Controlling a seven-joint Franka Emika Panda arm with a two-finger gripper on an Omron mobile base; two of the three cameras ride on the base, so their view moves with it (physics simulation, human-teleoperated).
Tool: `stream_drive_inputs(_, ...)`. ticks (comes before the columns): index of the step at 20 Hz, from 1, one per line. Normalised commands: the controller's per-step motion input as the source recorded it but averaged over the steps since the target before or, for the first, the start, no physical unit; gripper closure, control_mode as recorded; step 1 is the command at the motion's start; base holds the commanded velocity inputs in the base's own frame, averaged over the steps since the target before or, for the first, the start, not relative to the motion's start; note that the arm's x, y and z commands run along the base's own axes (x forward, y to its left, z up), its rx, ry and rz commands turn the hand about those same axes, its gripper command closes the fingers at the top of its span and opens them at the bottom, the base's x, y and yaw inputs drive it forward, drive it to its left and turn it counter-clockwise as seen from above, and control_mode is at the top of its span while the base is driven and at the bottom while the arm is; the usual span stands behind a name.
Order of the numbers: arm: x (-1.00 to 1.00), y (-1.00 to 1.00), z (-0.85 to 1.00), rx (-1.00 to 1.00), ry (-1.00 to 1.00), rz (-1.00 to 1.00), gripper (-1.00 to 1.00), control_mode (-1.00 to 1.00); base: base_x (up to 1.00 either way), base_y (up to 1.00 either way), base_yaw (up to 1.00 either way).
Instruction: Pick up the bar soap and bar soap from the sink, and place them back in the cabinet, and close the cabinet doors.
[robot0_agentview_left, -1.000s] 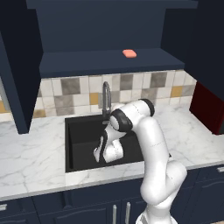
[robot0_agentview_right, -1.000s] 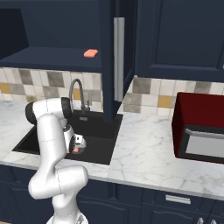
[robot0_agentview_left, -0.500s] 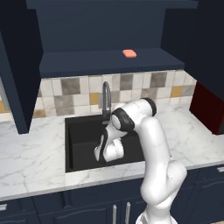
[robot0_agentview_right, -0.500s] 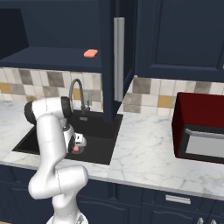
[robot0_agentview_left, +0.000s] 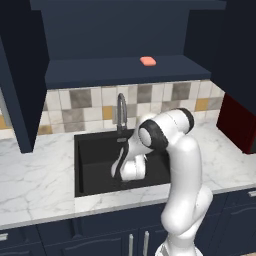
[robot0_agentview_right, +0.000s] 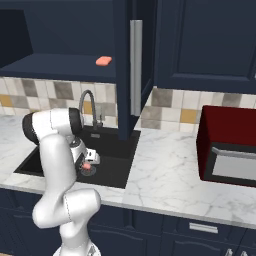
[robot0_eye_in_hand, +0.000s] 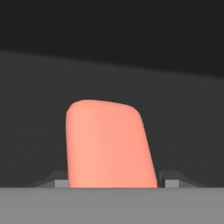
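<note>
The arm is bent down into the sink (robot0_agentview_left: 95, 165), a black basin set in the marble table (robot0_agentview_right: 165, 170), with the grey faucet (robot0_agentview_left: 121, 107) at its back rim. The pincer (robot0_agentview_right: 88, 165) is low over the basin floor, and a salmon-pink bar soap (robot0_eye_in_hand: 109, 144) lies between its fingertips (robot0_eye_in_hand: 171, 181). In the hand view the bar's long axis runs straight away from the hand — its near end sits between the two tips, its rounded far end points toward the dark far wall of the basin. The tips stand just beside the bar's two long edges; whether they press on it or are only close I cannot tell, so the grip is uncertain. In the right base view the same bar shows as a small pink spot at the hand, near the basin floor.

The second bar soap (robot0_agentview_left: 147, 61) lies flat on the navy shelf of the cabinet (robot0_agentview_left: 125, 70) above the sink — toward the shelf's right side. The cabinet doors (robot0_agentview_right: 131, 70) stand open, the right one edge-on with its long silver handle (robot0_agentview_right: 135, 67) vertical. A dark red microwave (robot0_agentview_right: 227, 152) sits on the table to the right.
</note>
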Motion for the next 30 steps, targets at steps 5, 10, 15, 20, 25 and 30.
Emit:
stream_drive_inputs(5, -0.42, -0.13, 0.53, 0.0, 0.0, -0.03, 1.0, -1.0, 0.0, 0.0, 0.0)
stream_drive_inputs(10, -0.35, -0.14, 0.73, 0.0, 0.0, -0.06, 1.0, -1.0, 0.0, 0.0, 0.0)
stream_drive_inputs(15, -0.24, -0.1, 0.81, 0.0, 0.0, -0.07, 1.0, -1.0, 0.0, 0.0, 0.0)
stream_drive_inputs(20, -0.13, -0.06, 0.96, 0.0, 0.0, -0.07, 1.0, -1.0, 0.0, 0.0, 0.0)
stream_drive_inputs(25, -0.12, -0.05, 0.99, 0.0, 0.0, -0.06, 1.0, -1.0, 0.0, 0.0, 0.0)
stream_drive_inputs(30, -0.16, -0.07, 1.0, 0.0, 0.01, -0.05, 1.0, -1.0, 0.0, 0.0, 0.0)
